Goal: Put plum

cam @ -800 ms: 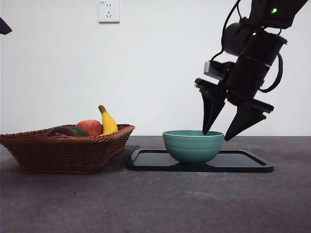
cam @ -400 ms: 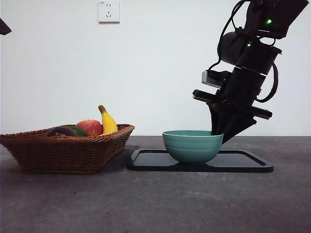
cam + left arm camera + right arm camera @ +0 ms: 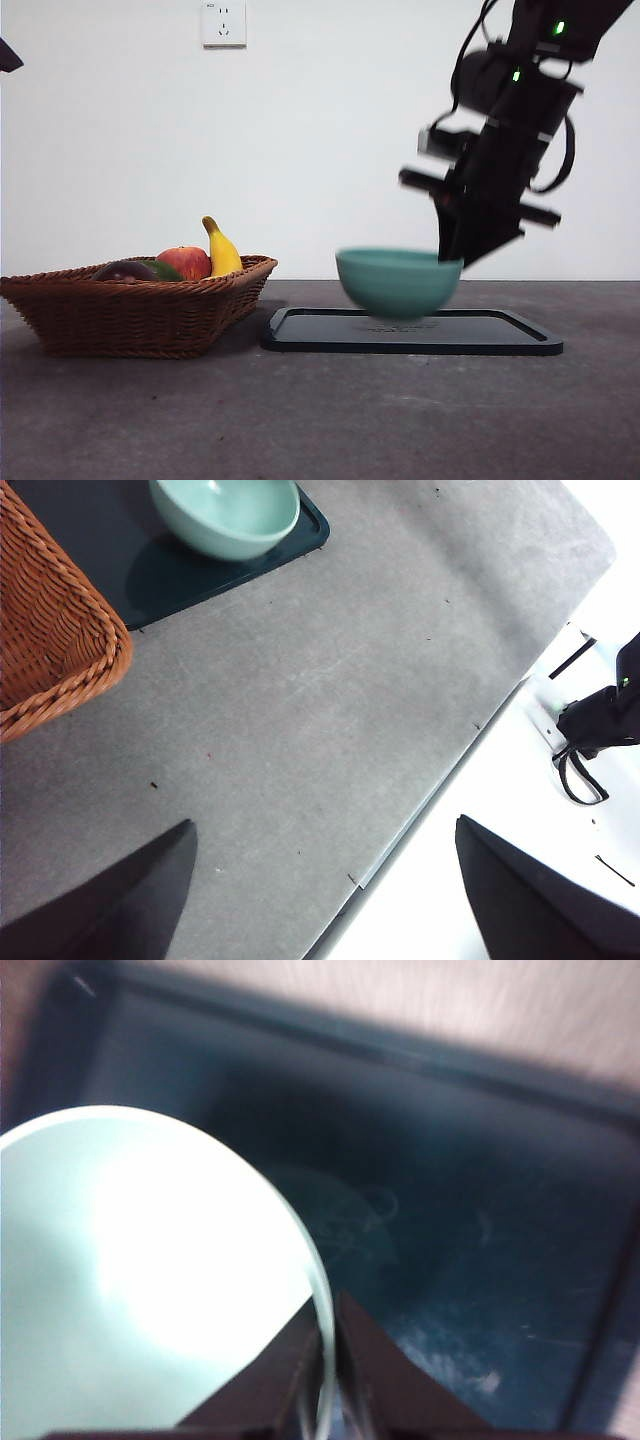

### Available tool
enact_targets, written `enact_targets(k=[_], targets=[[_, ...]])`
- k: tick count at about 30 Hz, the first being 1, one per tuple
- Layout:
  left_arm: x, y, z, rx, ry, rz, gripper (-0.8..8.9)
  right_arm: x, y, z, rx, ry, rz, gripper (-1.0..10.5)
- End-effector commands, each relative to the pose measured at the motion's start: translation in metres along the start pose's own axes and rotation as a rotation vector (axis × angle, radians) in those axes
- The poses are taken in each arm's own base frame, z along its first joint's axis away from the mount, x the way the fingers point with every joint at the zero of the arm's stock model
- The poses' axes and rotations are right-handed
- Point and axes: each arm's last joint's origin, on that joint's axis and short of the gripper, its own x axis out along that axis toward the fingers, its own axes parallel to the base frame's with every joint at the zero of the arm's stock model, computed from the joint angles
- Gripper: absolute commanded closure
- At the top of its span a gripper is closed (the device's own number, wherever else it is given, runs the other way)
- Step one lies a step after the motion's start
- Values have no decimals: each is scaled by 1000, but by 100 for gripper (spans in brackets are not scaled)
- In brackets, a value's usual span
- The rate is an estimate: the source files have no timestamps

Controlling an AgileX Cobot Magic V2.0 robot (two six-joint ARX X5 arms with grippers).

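- We see the plum [image 3: 124, 270] lying in the wicker basket [image 3: 140, 310] at the far end of the bench [image 3: 320, 420] from the working arm, beside a dark green fruit [image 3: 163, 270], a red apple [image 3: 186, 262] and a banana [image 3: 221, 250].
- Our right gripper [image 3: 327, 1360] has its fingers clamped on the rim of the green bowl [image 3: 398, 282]; one finger sits inside the rim and one outside.
- In the front view the bowl is blurred and hangs just clear of the black tray [image 3: 500, 335], with a faint shadow beneath it.
- The plum is well apart from those fingers, with the tray between basket and arm.
- Our left gripper [image 3: 325, 900] waits above bare bench near its edge, fingers wide apart and holding nothing; the basket corner [image 3: 50, 630] and bowl [image 3: 228, 515] show beyond it.
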Motion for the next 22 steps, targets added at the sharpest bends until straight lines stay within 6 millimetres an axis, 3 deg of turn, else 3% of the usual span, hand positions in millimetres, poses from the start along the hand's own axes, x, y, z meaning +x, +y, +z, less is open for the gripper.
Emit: enact_targets(k=[1,7,13,18,22], targets=[[-2,-2,4,23,-12,-8,412,-28,9,10,-32,-80,10,935],[-2,-2,4,25,-13,-8,412,-77,22,3,-71,-109,26,935],[-2,-2,5,26,-14,-8,412,-120,37,-16,-109,-85,37,935],[-2,-2,5,26,-14,-8,412,-139,52,-41,-158,-96,67,935],[-2,-2,5,26,-14,-8,412,-137,61,-69,-203,-77,100,935]])
